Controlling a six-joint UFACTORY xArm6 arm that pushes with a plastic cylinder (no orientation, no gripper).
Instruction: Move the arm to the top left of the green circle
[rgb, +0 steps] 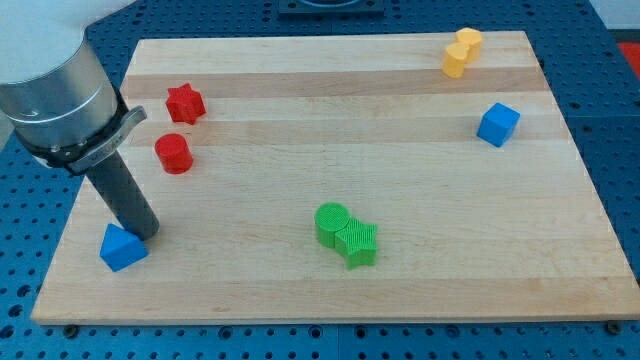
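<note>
My tip (145, 233), a bare dark rod with no jaws and holding nothing, touches the blue triangular block (122, 247) near the bottom-left corner of the pale wooden counter (330, 290). The green circular block (331, 221) sits near the bottom edge's middle, touching a green star block (358, 243).

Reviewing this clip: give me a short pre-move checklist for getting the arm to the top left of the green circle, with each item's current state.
1. Target visible: ok. The green circle lies low on the board, touching the green star at its lower right.
2. My tip located: ok. It sits far to the view's left, right by the blue triangle.
3. Tip already at goal: not ok.
4. Spot at the circle's top left free: ok, bare wood.
5. Straight path rightward free: ok. The red cylinder and red star lie above the line.
6. Tip touching the blue triangle: cannot tell.
</note>
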